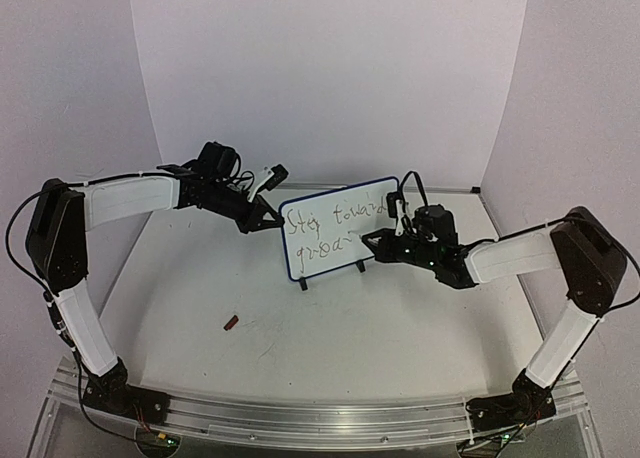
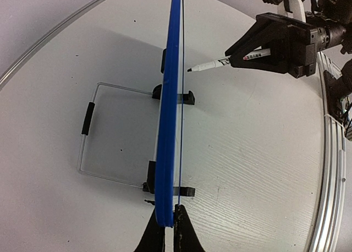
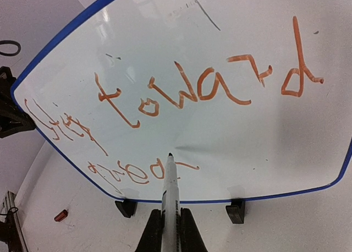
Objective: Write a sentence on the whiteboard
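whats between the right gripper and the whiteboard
Only the marker, clamped in the right gripper and pointing at the whiteboard. The left wrist view shows its tip seemingly just short of the board's face.

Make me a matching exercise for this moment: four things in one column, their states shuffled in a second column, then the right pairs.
Things:
1. left gripper
2. right gripper
3. whiteboard
4. small red piece

States:
A. lies loose on the table
B. shut on the marker
C. stands upright on black feet
D. shut on the whiteboard's side edge

Pairs: 1-D, 2-B, 3-C, 4-A
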Robot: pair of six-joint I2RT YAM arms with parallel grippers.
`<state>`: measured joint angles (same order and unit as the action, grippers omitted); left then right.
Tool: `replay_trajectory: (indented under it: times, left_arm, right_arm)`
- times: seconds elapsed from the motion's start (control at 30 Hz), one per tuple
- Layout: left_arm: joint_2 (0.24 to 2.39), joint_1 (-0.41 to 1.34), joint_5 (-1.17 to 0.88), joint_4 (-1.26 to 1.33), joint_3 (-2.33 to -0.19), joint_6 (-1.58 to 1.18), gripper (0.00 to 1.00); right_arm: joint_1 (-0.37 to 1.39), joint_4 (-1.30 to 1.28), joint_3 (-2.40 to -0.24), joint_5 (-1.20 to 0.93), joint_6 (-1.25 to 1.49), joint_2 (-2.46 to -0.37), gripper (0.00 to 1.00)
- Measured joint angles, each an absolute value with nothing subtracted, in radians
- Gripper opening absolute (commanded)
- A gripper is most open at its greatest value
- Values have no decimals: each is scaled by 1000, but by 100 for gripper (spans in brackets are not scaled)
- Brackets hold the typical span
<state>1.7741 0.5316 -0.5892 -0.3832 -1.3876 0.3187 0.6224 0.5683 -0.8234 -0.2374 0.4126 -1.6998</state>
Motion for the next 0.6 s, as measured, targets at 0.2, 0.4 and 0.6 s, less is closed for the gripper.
replay_trajectory:
  times: [0.2, 0.4, 0.6]
  left_arm:
    - [1774, 532, -589, -383, -1388, 319, 0]
    - [1774, 532, -589, -383, -1388, 319, 0]
    - [1774, 531, -588, -384, -1388, 318, 0]
  right_arm:
    - [622, 576, -825, -237, 413, -1727, 0]
    - [622, 583, -833, -237, 413, -1751, 0]
    - [622, 587, -834, -238, 414, -1768, 0]
